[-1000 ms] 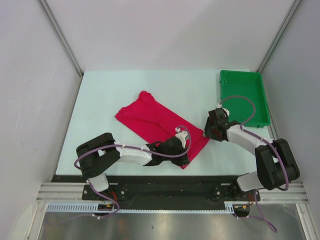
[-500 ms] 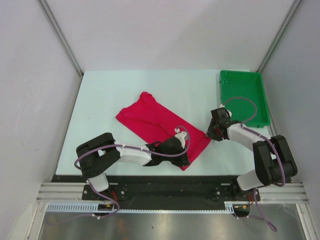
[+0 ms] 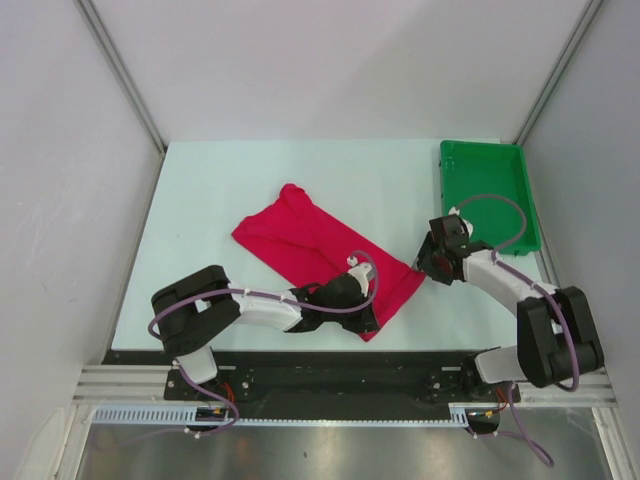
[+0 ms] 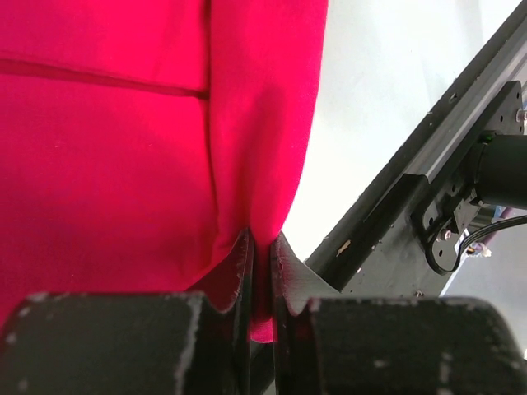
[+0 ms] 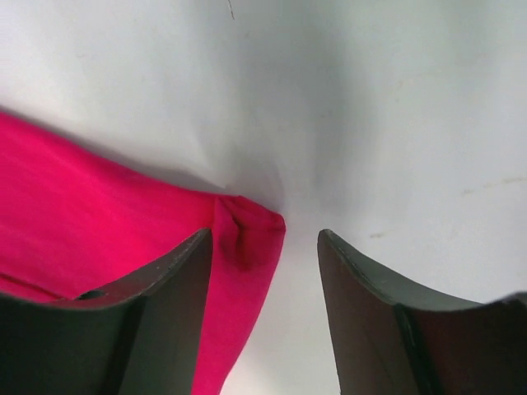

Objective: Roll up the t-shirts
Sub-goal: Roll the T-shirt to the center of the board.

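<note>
The crimson t-shirt [image 3: 310,250] lies folded into a long slanted band across the middle of the white table, running from upper left to lower right. My left gripper [image 3: 368,322] is shut on the shirt's near corner; in the left wrist view red cloth [image 4: 123,148] is pinched between the two dark jaws [image 4: 262,255]. My right gripper [image 3: 428,268] stands open over the shirt's right corner [image 5: 251,226], which lies between its fingers, close to the left one and touching neither visibly. The green tray [image 3: 487,192] sits at the back right.
The table's front edge and the black base rail [image 4: 395,214] lie just beside my left gripper. White walls and metal posts enclose the table. The right arm's cable [image 3: 490,200] loops over the tray's near side.
The right gripper has shifted slightly right and up along the shirt's right corner, its jaws narrowing and then widening again. The left gripper keeps its grip without moving.
</note>
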